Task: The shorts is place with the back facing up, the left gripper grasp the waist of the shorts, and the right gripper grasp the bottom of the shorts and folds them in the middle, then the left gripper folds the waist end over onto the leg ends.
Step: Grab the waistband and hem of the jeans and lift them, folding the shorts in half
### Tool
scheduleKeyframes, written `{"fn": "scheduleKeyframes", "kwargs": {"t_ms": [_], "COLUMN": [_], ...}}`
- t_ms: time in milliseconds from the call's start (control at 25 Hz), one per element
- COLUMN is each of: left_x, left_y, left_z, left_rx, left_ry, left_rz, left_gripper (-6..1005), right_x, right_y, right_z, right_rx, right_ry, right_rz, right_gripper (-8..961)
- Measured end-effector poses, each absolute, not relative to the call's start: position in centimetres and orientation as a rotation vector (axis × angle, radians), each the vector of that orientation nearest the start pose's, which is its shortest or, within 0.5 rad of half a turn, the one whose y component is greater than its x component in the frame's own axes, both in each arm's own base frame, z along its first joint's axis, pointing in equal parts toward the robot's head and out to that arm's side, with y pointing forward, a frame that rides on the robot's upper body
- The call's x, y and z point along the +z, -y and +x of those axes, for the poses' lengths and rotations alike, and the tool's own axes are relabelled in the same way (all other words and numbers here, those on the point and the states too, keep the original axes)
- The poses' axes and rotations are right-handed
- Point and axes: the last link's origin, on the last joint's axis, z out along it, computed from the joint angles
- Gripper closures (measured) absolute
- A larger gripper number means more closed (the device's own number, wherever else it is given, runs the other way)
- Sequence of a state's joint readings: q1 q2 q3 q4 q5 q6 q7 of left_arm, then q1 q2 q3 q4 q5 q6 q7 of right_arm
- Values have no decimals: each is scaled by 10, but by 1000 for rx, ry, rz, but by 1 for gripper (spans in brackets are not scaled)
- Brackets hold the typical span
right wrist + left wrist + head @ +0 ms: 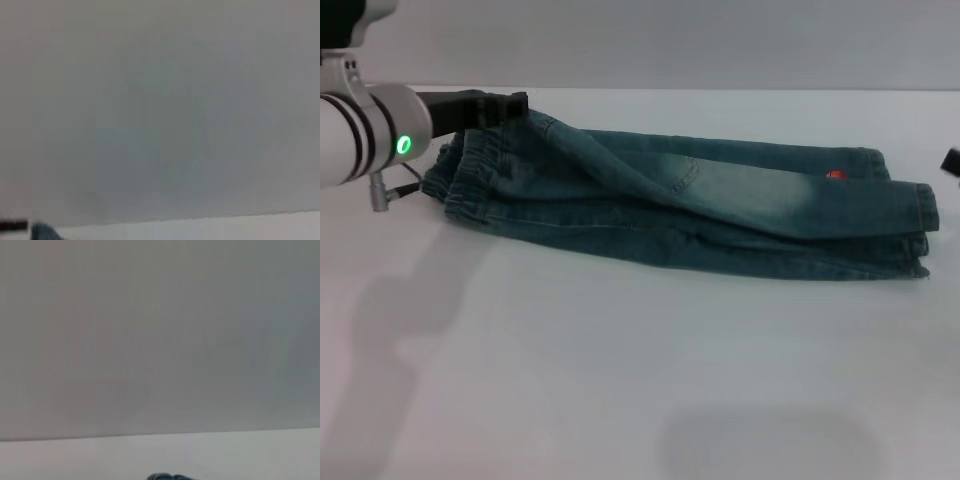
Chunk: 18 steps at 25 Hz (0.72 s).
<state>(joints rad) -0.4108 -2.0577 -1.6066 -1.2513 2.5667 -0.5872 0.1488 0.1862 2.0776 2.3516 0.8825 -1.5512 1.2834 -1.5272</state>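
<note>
White table (620, 380) carrying the shorts (700, 205), folded lengthwise, with the waistband at the left and the leg ends at the right. Left tool (505, 105), on the green-lit arm, sits at the far waistband corner; whether it pinches the cloth cannot be told. Right tool (952, 160) is only a dark sliver at the right edge, its jaw state likewise unclear.
</note>
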Motion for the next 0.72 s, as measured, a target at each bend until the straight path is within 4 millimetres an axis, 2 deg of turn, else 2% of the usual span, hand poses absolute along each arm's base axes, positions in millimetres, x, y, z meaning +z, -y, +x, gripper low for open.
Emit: {"fn": "scheduleKeyframes", "kwargs": {"t_ms": [160,320,400,440,720], "left_x": [15,20,23,23,29], "left_y": [-412,-410,-407,-407,-402], "left_z": [-212,-218,-222,-222,-229], "left_rx": [-300,-285,-271,-271,-247], "left_ry": [1067,1090,1096,1096,1128], "left_rz": [-1926,-1916,-1908,-1908,-1896], "left_gripper": [528,261,150,150,152], "right_x": [53,27,25,23,12], "right_y": [-305,-314,-314,-315,-316], "right_z": [337,341,340,340,326], "right_rx": [753,675,671,674,750], "right_ry": [-778,-637,-612,-583,-525], "right_rz": [-2088,-2088,-2083,-2074,-2081], "right_gripper": [466,465,465,465,624]}}
